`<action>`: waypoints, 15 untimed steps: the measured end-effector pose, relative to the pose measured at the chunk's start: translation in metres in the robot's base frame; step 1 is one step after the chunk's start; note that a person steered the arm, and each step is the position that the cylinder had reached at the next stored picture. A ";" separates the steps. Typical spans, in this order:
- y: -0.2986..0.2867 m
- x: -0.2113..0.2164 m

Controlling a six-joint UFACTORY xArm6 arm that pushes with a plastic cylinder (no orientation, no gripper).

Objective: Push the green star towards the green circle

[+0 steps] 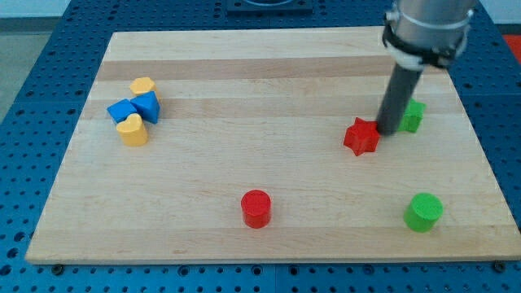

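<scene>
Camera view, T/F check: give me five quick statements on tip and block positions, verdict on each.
1. My tip sits between the red star and the green star. True.
2. The green circle is touching the green star. False: the circle lies apart, nearer the view's bottom.
3. The red circle is at the view's top left. False: it lies near the bottom centre.
4. Two blue blocks and two yellow blocks are clustered at the view's left. True.
5. The rod hides the whole green star. False: only its left part is covered.
</scene>
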State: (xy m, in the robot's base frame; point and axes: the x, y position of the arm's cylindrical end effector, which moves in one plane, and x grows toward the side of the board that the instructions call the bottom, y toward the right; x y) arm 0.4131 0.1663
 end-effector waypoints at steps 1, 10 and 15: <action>0.000 -0.064; 0.014 -0.044; 0.016 0.127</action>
State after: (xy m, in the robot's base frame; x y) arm 0.5403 0.1819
